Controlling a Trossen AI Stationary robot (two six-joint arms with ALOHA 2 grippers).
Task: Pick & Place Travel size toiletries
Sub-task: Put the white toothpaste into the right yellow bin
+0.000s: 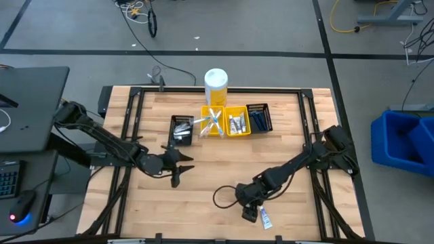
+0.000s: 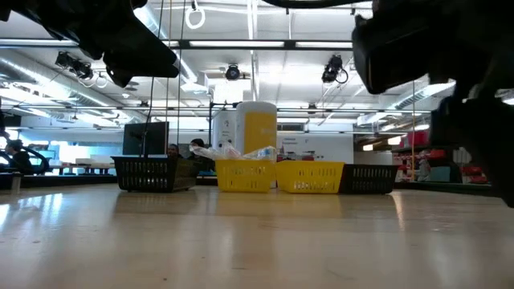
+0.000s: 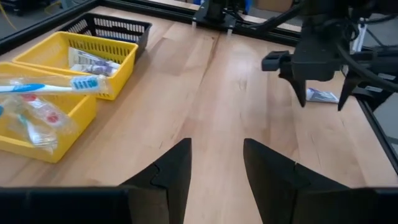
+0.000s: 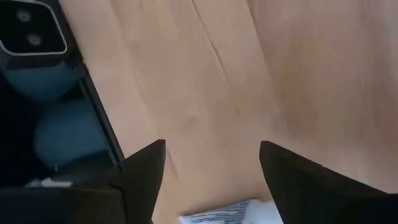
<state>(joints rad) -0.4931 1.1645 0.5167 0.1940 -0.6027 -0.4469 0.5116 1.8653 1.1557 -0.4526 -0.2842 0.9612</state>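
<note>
Right hand moving close to a toothpaste tube near the front edge of the wooden bench [image 1: 224, 169]

Biggest first: the tall white-and-yellow cylinder [image 1: 216, 87] stands at the back, with a row of two black mesh bins [image 1: 182, 129] and two yellow plastic bins [image 1: 237, 120] just in front, toothbrushes [image 3: 53, 87] and tubes inside. The right hand [image 1: 252, 213] has its fingers spread wide, holding nothing, with the small white toothpaste tube [image 1: 265, 218] lying on the bench between them. The left hand [image 1: 176, 179] hovers mid-bench, partly open and empty.
</note>
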